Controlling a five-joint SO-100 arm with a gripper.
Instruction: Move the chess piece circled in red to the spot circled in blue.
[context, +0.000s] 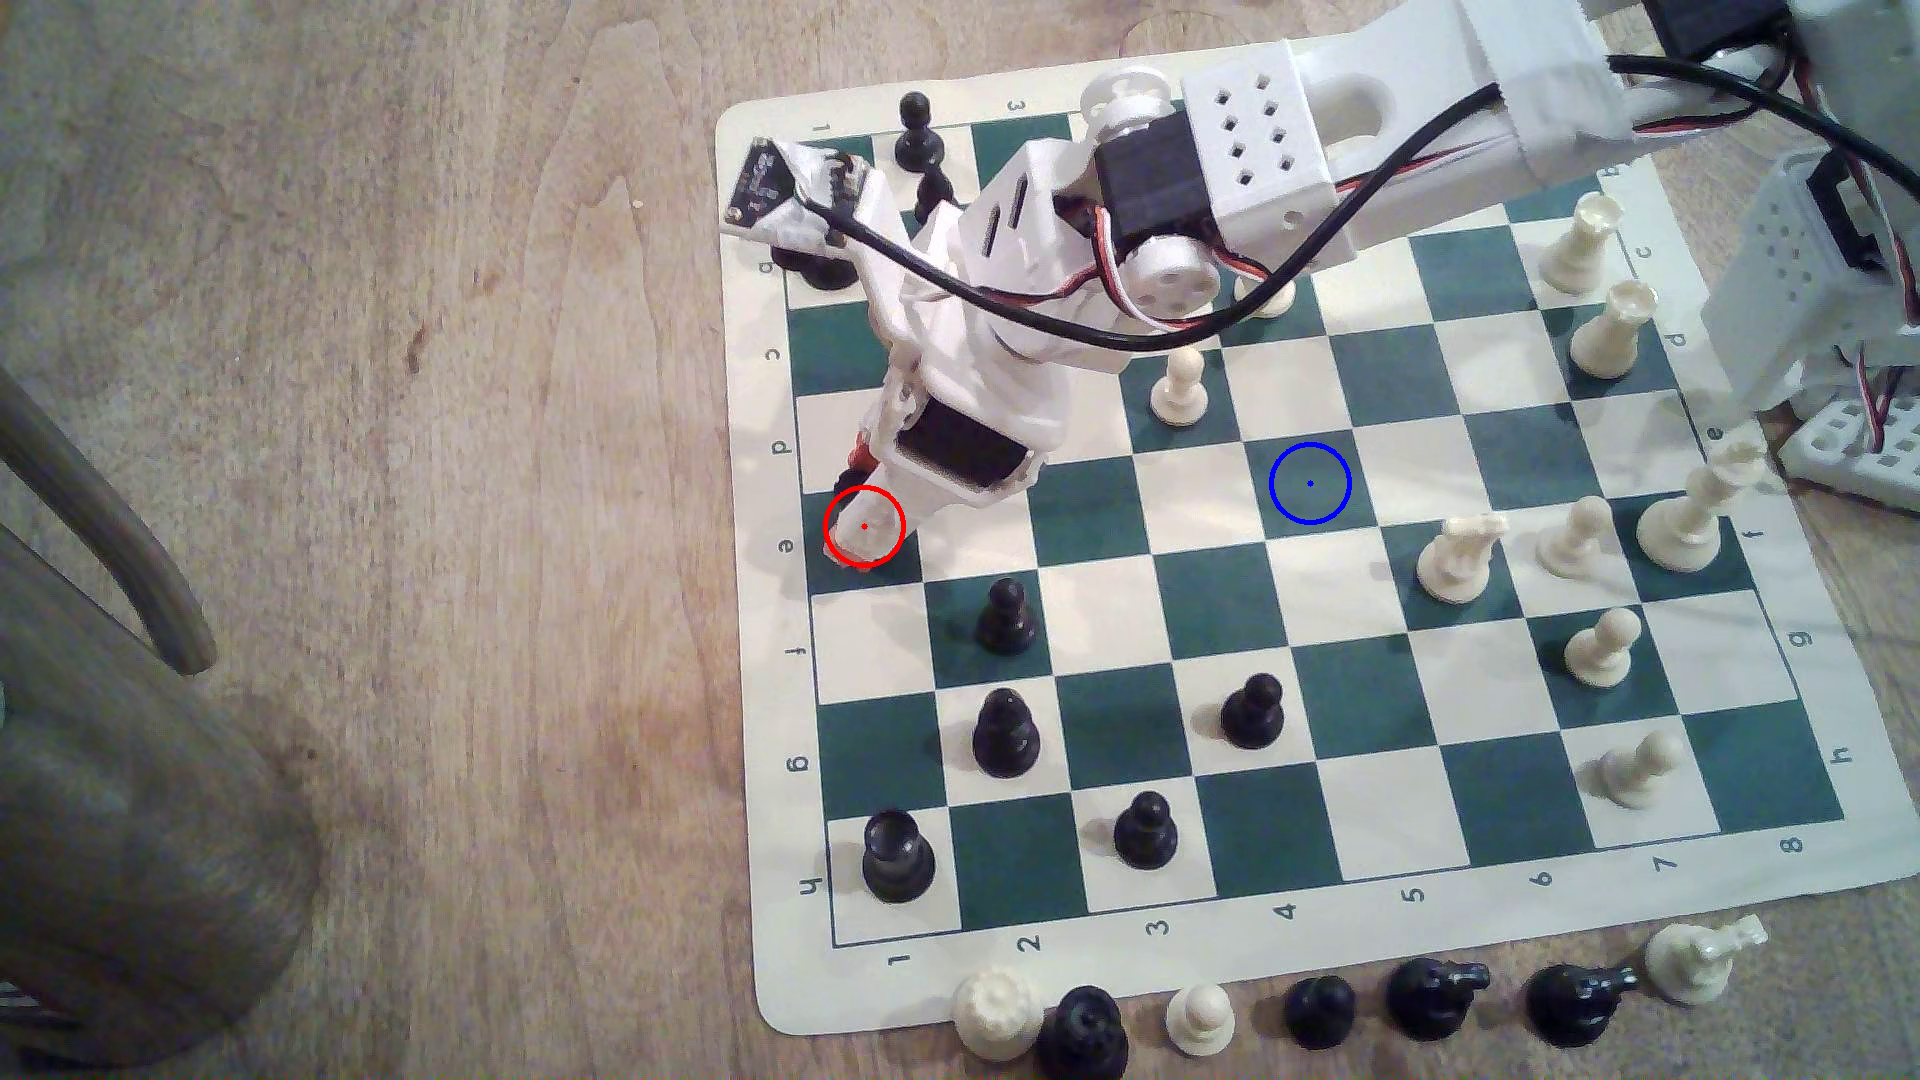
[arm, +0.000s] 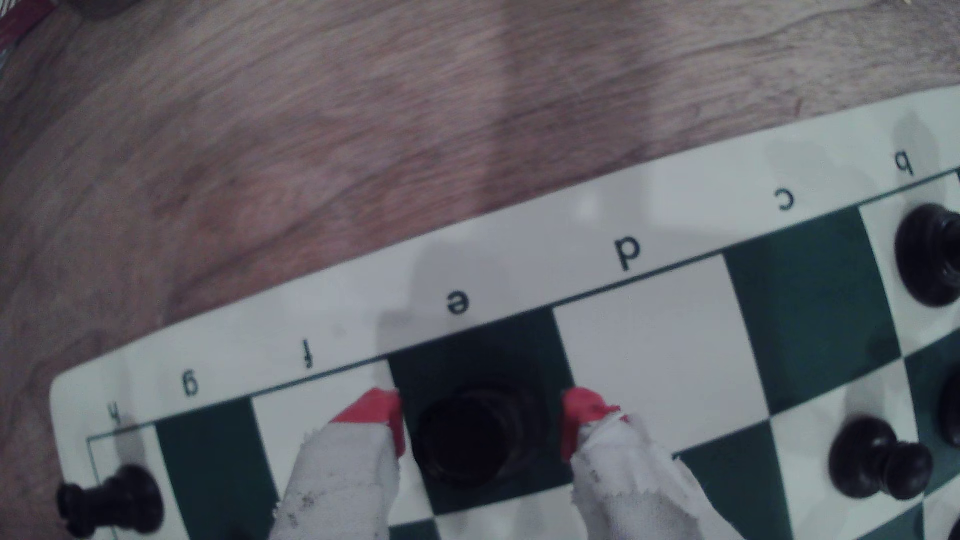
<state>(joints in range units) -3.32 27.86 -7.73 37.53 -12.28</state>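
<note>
The hand (context: 868, 524) hides the black rook (arm: 470, 441) in the exterior view; its notched rim blurs at the wrist.
</note>
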